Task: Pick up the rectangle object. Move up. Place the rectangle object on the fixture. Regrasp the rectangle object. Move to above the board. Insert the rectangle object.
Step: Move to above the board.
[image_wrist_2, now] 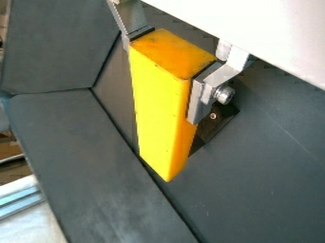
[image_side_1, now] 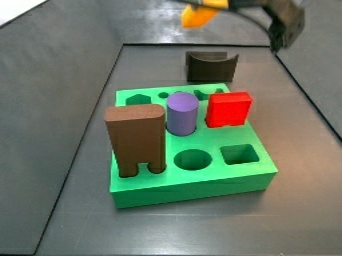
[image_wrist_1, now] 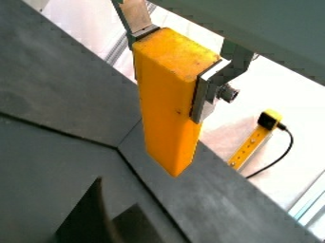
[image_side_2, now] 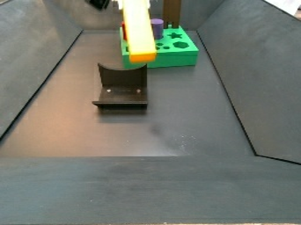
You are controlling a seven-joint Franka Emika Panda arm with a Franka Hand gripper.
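The fingers [image_wrist_1: 216,81] of the gripper [image_wrist_2: 172,62] are clamped on the bar's [image_wrist_1: 172,100] upper end, one silver plate against each side, in both wrist views. The bar [image_wrist_2: 165,104] is long, yellow-orange, smooth and square in section, hanging end-down clear of the dark floor [image_wrist_2: 89,180]. In a side view it hangs in the air above the fixture [image_side_2: 121,86], with the green board [image_side_2: 177,48] behind it. In a side view the board [image_side_1: 187,175] carries a brown block [image_side_1: 135,140], a purple cylinder [image_side_1: 182,113] and a red cube [image_side_1: 229,109].
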